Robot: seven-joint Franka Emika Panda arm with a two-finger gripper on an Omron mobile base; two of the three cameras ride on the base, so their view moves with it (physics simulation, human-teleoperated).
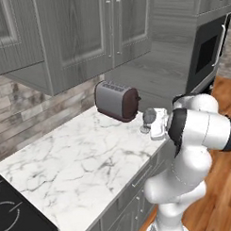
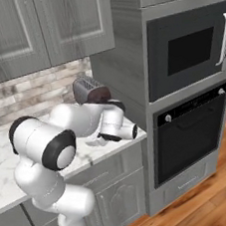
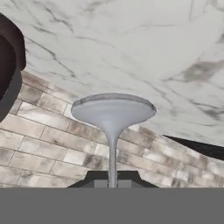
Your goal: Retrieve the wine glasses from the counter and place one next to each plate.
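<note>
The arm is reaching over the counter (image 1: 86, 156), just in front of the toaster (image 1: 117, 101), where a wine glass (image 1: 148, 120) is held up near the counter's edge. The gripper (image 3: 112, 183) is pinching the glass's thin stem, jaws closed tight on it. So the first pickup looks underway, and the glass is already lifted off. I'm seeing no plates from here, so both placements seem left to do.
</note>
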